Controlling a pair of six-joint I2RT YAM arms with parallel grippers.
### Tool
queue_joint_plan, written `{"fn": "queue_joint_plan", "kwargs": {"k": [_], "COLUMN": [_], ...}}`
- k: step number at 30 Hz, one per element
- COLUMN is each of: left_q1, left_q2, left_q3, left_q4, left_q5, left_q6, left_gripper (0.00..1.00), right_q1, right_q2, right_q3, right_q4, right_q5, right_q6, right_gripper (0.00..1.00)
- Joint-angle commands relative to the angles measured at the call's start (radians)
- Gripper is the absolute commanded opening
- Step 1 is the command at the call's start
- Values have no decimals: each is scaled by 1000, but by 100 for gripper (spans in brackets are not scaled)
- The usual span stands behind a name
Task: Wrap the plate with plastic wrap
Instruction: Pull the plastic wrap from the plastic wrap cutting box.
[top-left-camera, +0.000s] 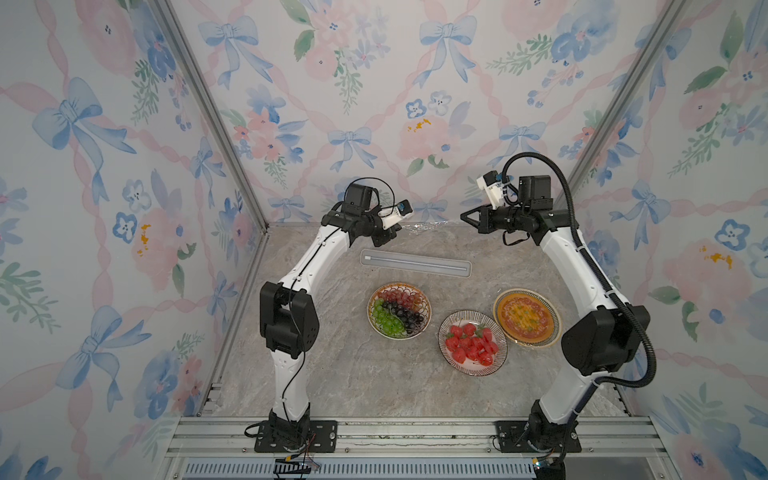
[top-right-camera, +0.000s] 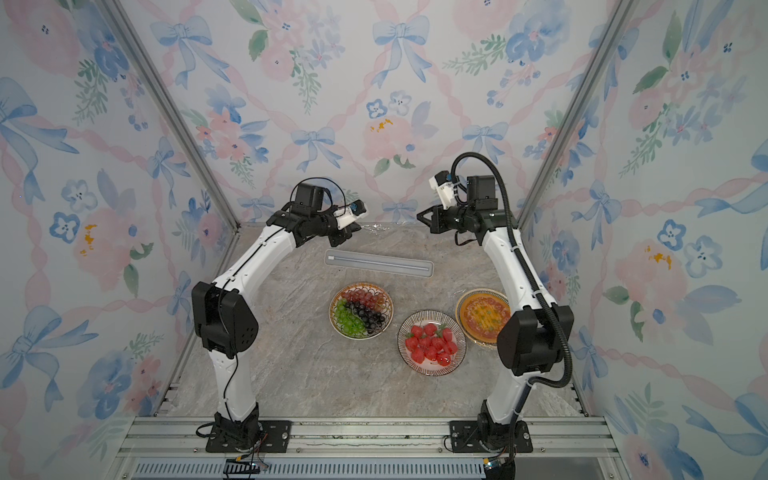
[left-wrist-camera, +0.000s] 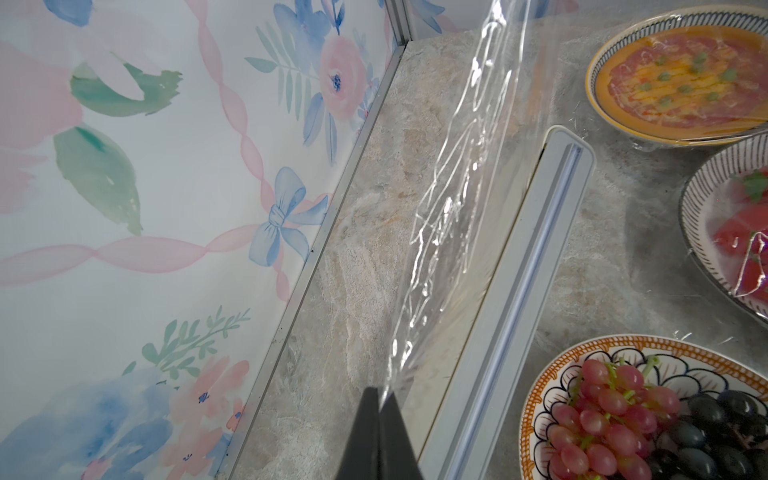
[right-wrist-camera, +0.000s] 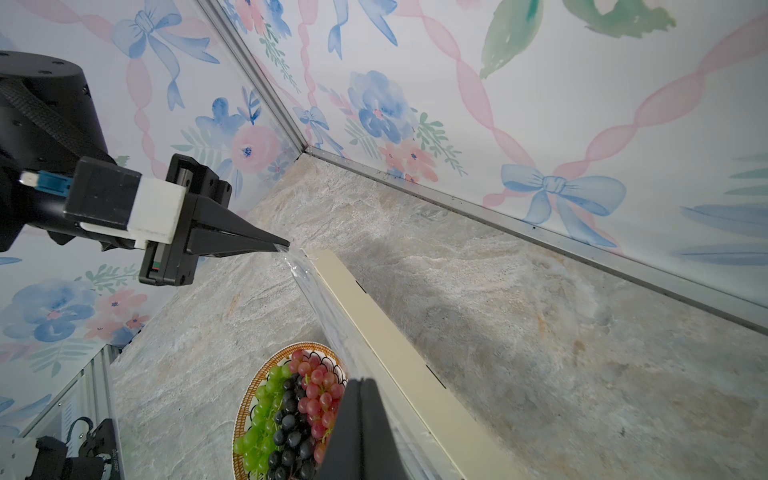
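The marbled counter (top-left-camera: 332, 374) spreads below both my claws. Beneath them, slightly toward my bases, lies the long cream box (top-left-camera: 415, 264), and beyond it on that side sits the plate of grapes (top-left-camera: 399, 309). The plastic wrap (left-wrist-camera: 449, 208) stretches between my claws above the counter as a clear, glossy, crinkled strip. My left claw (left-wrist-camera: 379, 392) pinches one end tight and my right claw (right-wrist-camera: 360, 382) grips the other.

Bright, even light from above; soft shadows lie on the desk (right-wrist-camera: 457, 316). Glare streaks the wrap (left-wrist-camera: 449, 208). Wrist views bend at edges; near fingers (left-wrist-camera: 363, 440) blur.
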Motion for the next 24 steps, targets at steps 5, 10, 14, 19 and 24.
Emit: {"fn": "queue_joint_plan", "kwargs": {"k": [5, 10, 14, 19, 24], "left_q1": [6, 6, 6, 6, 7], "left_q2": [-53, -58, -58, -59, -62], "left_q3": [60, 77, 95, 125, 146], "left_q4": [24, 22, 21, 19, 16], "left_q5": [10, -8, -25, -34, -44], "left_q6": [-27, -30, -29, -31, -31], "left_gripper": [0, 0, 0, 0, 0], "right_q1": [-14, -14, -14, -12, -14], "right_q2": [-6, 0, 3, 5, 11], "right_q3": [68, 87, 100, 109, 121], "right_q4": [22, 29, 29, 34, 40], "right_q5": [-21, -24, -25, -25, -28], "right_q6": [19, 28, 30, 35, 45], "right_gripper": [0, 0, 0, 0, 0]}}
